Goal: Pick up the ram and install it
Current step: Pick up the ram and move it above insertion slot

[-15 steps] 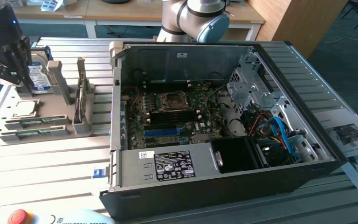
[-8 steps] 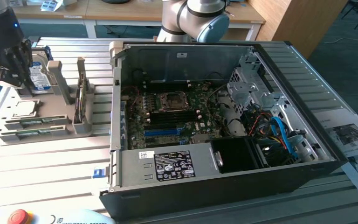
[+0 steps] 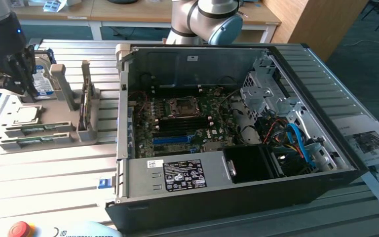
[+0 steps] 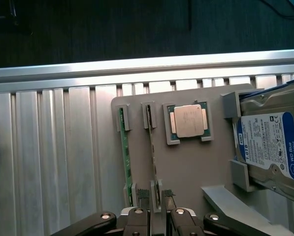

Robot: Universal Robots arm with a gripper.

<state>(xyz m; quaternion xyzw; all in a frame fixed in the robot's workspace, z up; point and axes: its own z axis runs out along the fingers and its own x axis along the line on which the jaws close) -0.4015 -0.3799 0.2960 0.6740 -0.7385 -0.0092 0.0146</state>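
Note:
Two ram sticks stand on edge in a grey fixture; the nearer one runs toward my fingers, the other lies beside it. In the exterior view they sit in grey holders at the left of the table. My gripper hovers above the fixture, open, its fingertips to either side of the end of the nearer ram without touching it. From the exterior view the gripper hangs over the fixture's far end, well to the left of the open PC case. Nothing is held.
A silver processor chip and a blue-labelled hard drive share the fixture. The motherboard lies inside the case with dark slots below the socket. Papers lie on the exterior view's right, and a red stop button is at the front.

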